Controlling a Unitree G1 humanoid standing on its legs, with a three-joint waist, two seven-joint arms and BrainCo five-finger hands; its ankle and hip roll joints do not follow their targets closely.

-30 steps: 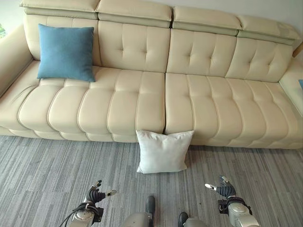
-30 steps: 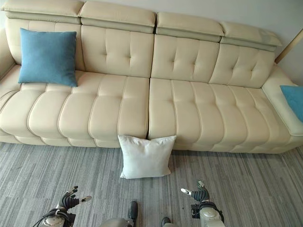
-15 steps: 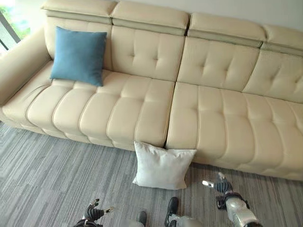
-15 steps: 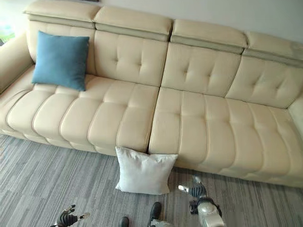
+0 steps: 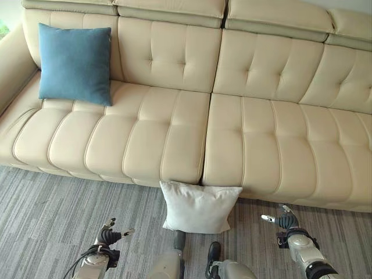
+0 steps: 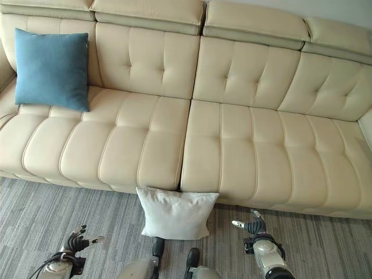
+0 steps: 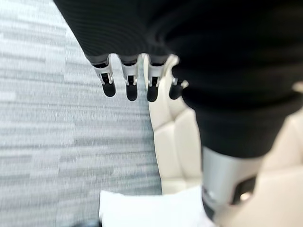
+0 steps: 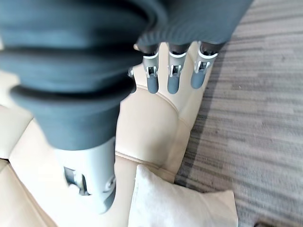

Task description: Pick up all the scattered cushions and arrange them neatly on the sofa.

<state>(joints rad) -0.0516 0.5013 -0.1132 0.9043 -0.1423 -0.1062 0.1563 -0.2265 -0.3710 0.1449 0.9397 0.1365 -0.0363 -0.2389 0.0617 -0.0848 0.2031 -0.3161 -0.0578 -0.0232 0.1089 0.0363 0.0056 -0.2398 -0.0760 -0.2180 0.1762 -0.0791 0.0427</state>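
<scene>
A white cushion (image 5: pixel 198 207) leans on the floor against the front of the cream sofa (image 5: pixel 174 128), at the seam between its two seats. A blue cushion (image 5: pixel 74 63) stands upright against the backrest at the sofa's left end. My left hand (image 5: pixel 108 235) hangs low at the lower left, fingers relaxed and holding nothing, well left of the white cushion. My right hand (image 5: pixel 283 221) hangs at the lower right, open too, to the right of that cushion. The white cushion (image 8: pixel 182 205) shows past my right hand (image 8: pixel 173 75) in the right wrist view.
Grey striped carpet (image 5: pixel 52 209) runs along the sofa's front. The sofa's left armrest (image 5: pixel 9 64) rises at the far left. The seats right of the blue cushion are bare.
The camera has shifted, so the sofa sits closer in the picture. Both hands stay low and open. The cushions have not moved.
</scene>
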